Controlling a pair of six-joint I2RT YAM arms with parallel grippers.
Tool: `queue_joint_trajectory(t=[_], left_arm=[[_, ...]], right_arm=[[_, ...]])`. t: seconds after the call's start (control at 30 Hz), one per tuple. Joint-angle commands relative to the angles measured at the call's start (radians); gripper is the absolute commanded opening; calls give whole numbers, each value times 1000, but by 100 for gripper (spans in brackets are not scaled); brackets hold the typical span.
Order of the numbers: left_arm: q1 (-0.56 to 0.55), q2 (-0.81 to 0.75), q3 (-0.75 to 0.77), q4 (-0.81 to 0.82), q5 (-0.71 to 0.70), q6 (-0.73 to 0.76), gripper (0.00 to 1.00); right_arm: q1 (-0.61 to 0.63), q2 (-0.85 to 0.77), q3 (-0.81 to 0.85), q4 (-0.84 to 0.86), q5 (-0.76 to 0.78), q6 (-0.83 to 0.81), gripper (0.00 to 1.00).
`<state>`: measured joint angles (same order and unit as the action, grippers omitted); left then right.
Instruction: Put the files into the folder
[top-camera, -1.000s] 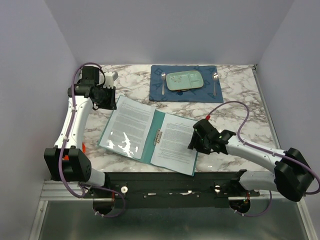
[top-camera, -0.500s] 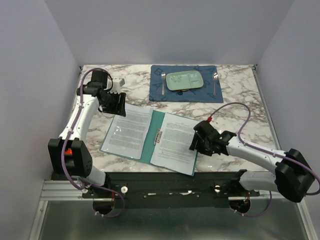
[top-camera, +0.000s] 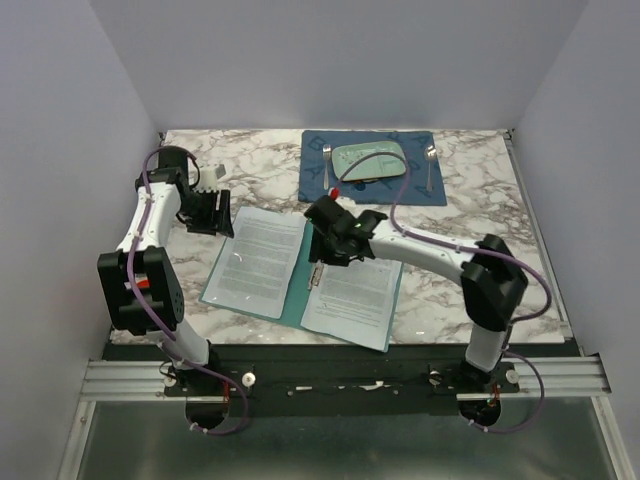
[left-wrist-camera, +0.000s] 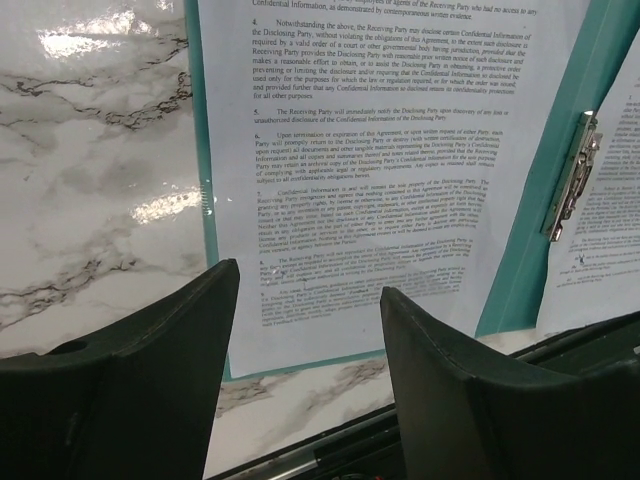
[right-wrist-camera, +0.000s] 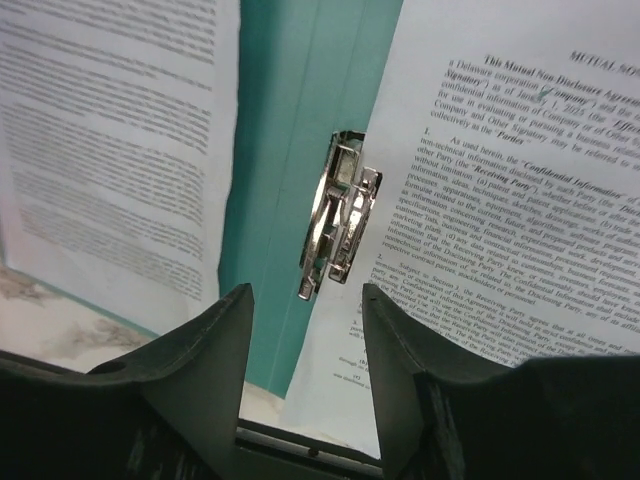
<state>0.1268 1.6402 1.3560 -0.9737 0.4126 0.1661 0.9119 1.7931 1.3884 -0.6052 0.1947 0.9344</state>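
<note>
1. White printed paper files (top-camera: 262, 262) lie on both leaves of the open teal card folder (right-wrist-camera: 285, 150), flat on the marble counter (top-camera: 260, 160).
2. My left pincer (left-wrist-camera: 305, 285) gapes empty by the left leaf's far corner; my right pincer (right-wrist-camera: 305, 290) gapes empty over the silver spine clip (right-wrist-camera: 338, 215).
3. Risk, I judge: a finger snagging that clip drags the sheets askew.
4. The clip holds the right leaf's sheet by its edge.

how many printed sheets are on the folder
2: left sheet on the left leaf of the folder, right sheet on its right leaf; more may hide underneath.
</note>
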Motion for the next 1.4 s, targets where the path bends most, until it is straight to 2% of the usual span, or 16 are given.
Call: queue_joint_trajectory(t=[0.0,0.2,0.43,1.37], left_arm=[[59,-10,-31,-5,74,59,70],[100,-31,-75,-5,92,108,71],[131,-45,-106,-5,123,138,70],[169,-94,-159,-10,157,191,70]], right_arm=[[33,161,136,-126,-4,20,55],[56,276,270,-192,5,37,53],[56,316,316,-246,29,49,50],[47,413,339,-263,12,67,43]])
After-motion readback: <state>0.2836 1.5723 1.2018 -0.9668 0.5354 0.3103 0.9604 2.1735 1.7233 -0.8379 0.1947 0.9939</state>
